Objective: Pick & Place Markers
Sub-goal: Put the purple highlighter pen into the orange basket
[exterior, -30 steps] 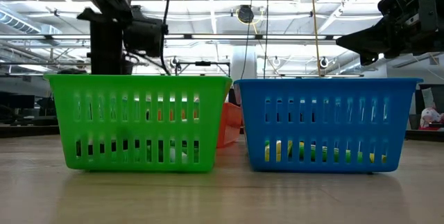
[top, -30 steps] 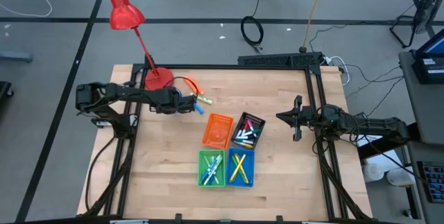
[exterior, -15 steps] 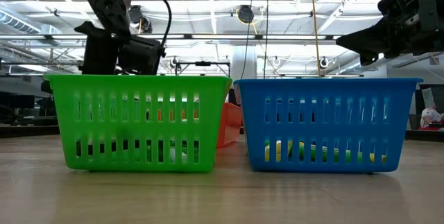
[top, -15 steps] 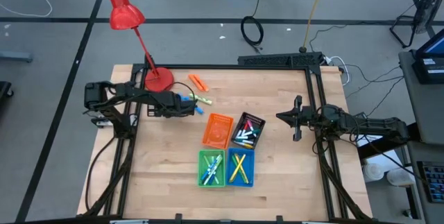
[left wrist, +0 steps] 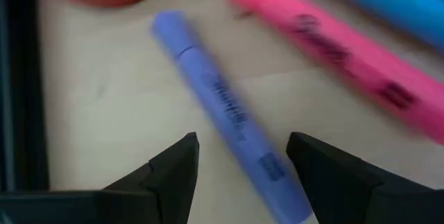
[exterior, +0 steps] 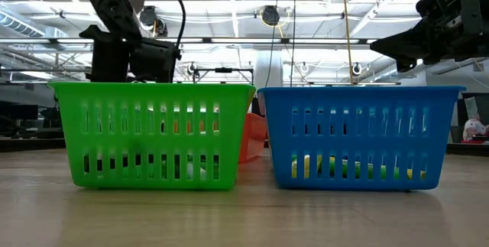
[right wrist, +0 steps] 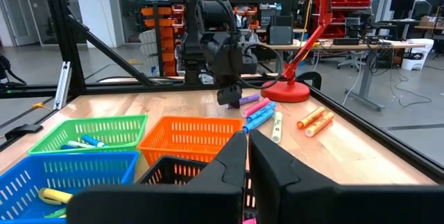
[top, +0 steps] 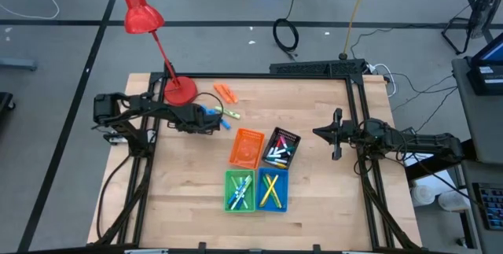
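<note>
- The left pincer (top: 212, 120) hangs low over the loose markers near the table's back left corner, by the red lamp (top: 179, 89). Its fingers stand apart and hold nothing.
- From its wrist, a purple marker (left wrist: 225, 116) lies flat on the table and runs aslant through the gap between the two fingers. A pink marker (left wrist: 333, 54) lies just beside it, and a blue one (left wrist: 388, 2) beyond that.
- To take the purple one cleanly, I'd say the wrist should turn until the fingers stand across the barrel, then drop straight and close at mid-length.
- The pink one is close, so a finger coming down wide could nudge it or catch both.
- Two orange markers (top: 225, 93) lie apart, nearer the back edge.
- The four bins (top: 259, 171) sit mid-table, all but the orange one already holding markers; I cannot tell which bin purple belongs in.
- The right pincer (top: 336, 134) waits near the right edge, fingers together and empty.
</note>
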Available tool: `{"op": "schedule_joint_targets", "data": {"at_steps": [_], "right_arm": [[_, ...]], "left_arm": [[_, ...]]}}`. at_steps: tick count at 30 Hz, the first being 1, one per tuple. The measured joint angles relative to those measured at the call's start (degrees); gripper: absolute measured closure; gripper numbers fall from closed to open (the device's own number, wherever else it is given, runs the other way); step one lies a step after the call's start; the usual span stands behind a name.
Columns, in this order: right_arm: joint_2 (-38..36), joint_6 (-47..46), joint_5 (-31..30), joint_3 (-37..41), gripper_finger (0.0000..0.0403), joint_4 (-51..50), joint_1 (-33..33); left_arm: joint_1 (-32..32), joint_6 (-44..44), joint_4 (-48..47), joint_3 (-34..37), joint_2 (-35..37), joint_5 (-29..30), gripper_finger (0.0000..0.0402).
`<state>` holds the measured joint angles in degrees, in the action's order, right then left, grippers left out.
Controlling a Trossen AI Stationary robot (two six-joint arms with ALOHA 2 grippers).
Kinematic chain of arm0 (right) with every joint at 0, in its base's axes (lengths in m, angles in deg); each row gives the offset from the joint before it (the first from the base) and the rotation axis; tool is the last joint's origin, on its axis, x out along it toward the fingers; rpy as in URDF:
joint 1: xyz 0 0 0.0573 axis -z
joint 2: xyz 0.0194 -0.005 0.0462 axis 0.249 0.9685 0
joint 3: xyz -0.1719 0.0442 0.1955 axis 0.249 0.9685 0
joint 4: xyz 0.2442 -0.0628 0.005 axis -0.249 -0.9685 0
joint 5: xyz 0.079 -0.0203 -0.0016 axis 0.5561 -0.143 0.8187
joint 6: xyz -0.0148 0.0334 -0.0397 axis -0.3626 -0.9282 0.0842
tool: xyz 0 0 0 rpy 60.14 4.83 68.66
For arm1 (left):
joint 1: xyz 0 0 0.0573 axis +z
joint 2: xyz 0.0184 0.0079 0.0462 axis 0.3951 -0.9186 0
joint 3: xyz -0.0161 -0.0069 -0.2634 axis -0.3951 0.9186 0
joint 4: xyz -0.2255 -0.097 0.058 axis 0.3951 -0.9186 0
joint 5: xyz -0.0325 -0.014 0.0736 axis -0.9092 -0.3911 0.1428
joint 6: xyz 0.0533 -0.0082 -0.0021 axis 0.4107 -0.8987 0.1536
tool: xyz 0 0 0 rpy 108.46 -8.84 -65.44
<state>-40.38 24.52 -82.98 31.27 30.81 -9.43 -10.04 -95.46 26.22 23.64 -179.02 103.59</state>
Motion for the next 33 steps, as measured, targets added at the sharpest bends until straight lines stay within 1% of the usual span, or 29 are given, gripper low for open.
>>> {"op": "schedule_joint_targets", "data": {"at_steps": [5,13,21,25,33], "right_arm": [[0.0,0.01,0.0,0.01,0.0394,0.0,-0.01],[0.01,0.02,0.0,0.0,0.0394,0.0,-0.01],[0.02,0.0,0.0,0.0,0.0394,0.0,0.0],[0.01,0.0,0.0,0.02,0.0394,0.0,-0.02],[0.0,0.02,0.0,0.01,0.0394,0.0,0.0]], "left_arm": [[-1.91,7.29,3.88,-0.13,-0.06,0.32,0.0161],[-3.51,12.86,4.81,-0.21,-0.07,-2.16,0.0161],[-4.12,14.36,5.14,-0.37,0.03,-9.98,0.0161],[-4.9,16.02,5.01,-0.38,0.02,-12.1,0.0161],[-4.41,2.08,2.52,-0.23,1.78,-11.72,0.016]]}}
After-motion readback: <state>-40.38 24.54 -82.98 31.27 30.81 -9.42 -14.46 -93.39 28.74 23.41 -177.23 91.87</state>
